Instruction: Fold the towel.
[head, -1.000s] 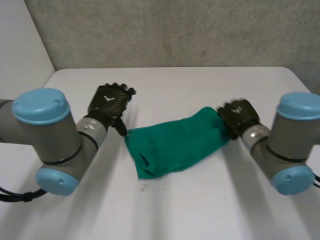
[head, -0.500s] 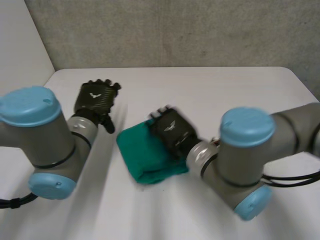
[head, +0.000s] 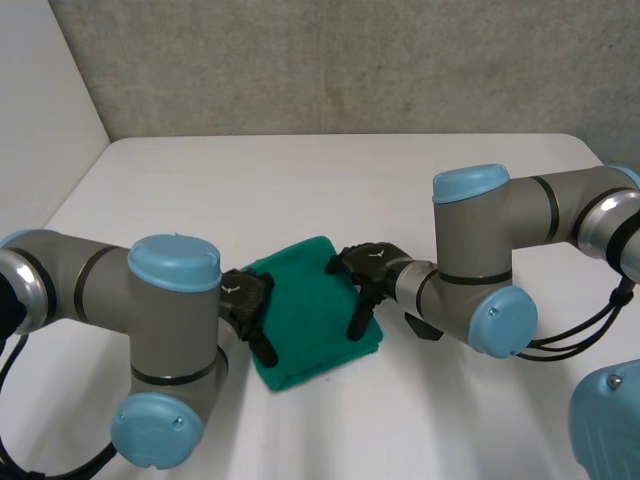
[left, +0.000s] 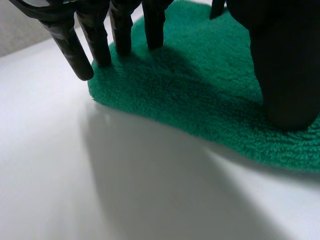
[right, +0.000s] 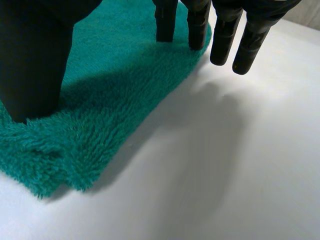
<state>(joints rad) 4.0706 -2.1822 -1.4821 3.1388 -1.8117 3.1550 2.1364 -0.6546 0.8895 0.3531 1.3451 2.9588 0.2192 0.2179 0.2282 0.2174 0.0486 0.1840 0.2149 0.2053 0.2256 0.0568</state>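
Observation:
A green towel (head: 310, 310) lies folded into a small thick rectangle on the white table (head: 330, 190), between my arms. My left hand (head: 245, 300) rests at the towel's left edge, fingers straight and open. In the left wrist view its fingers (left: 120, 30) press down on the edge of the towel (left: 210, 95), the thumb (left: 285, 60) further in. My right hand (head: 365, 275) sits on the towel's right edge, also open. In the right wrist view its fingers (right: 195, 25) touch the rim of the towel (right: 110, 85), and the thumb (right: 35, 60) presses the pile.
Bare white table surface surrounds the towel on all sides. A grey wall (head: 330, 60) rises behind the table's far edge. Both arms reach in low from the sides, elbows near the front of the table.
The right hand carried the towel's right end over to the left, folding it in half, then let go. Both hands came down onto the folded towel's edges.

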